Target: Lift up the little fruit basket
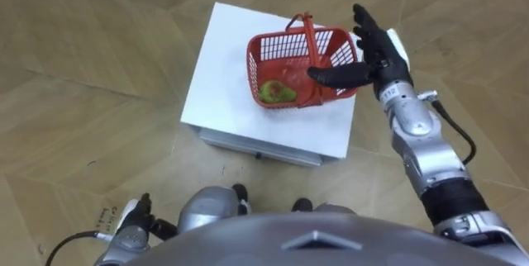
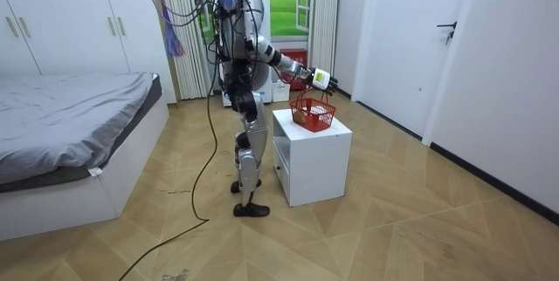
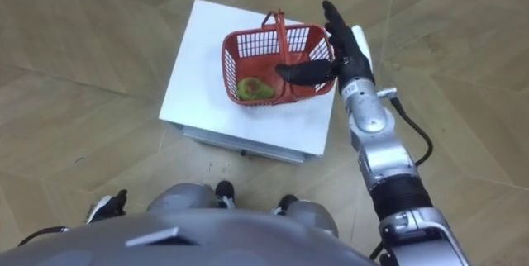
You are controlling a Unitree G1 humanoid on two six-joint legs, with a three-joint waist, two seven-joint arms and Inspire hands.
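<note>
You've got a red plastic basket with mesh walls, sitting upright on the white cabinet, just to the left of the right hand. The hand's flat fingers run along the basket's near side wall; you can't tell if they touch. The thumb reaches out over the rim. The basket's handle stands up across the middle, right at the thumb tip. One green fruit with a reddish patch lies inside, in the corner farthest from the hand.
</note>
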